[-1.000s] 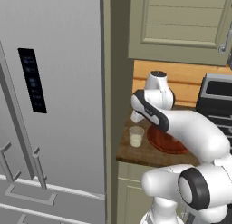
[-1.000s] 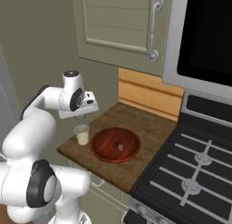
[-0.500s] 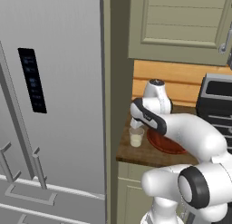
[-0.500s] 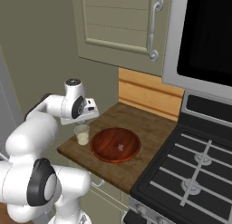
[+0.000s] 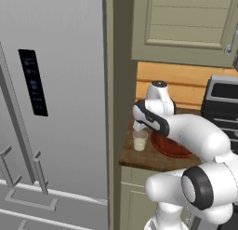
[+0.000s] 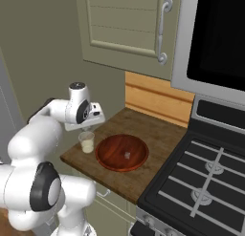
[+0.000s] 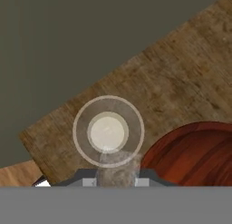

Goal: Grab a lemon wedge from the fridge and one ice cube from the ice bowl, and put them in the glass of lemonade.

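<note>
The glass of lemonade (image 5: 139,140) (image 6: 87,141) stands at the left end of the wooden counter, and from above its rim is a clear ring (image 7: 108,131). My gripper (image 6: 86,129) (image 5: 139,128) hangs just above it, pointing down. In the hand view the gripper (image 7: 117,181) is shut on a small cloudy ice cube (image 7: 117,166) near the glass's rim. The reddish-brown ice bowl (image 6: 122,151) (image 7: 195,150) sits right beside the glass, with one pale cube (image 6: 127,155) in it. The grey fridge (image 5: 51,108) stands shut at the left. The lemon wedge is out of view.
A black stove (image 6: 206,182) borders the counter on the right. A beige wall cabinet (image 6: 129,25) hangs above, and a dark microwave (image 6: 215,34) sits over the stove. The counter's front edge (image 6: 95,175) is close in front of the glass and bowl.
The hand has come down a little, closer to the glass, staying shut.
</note>
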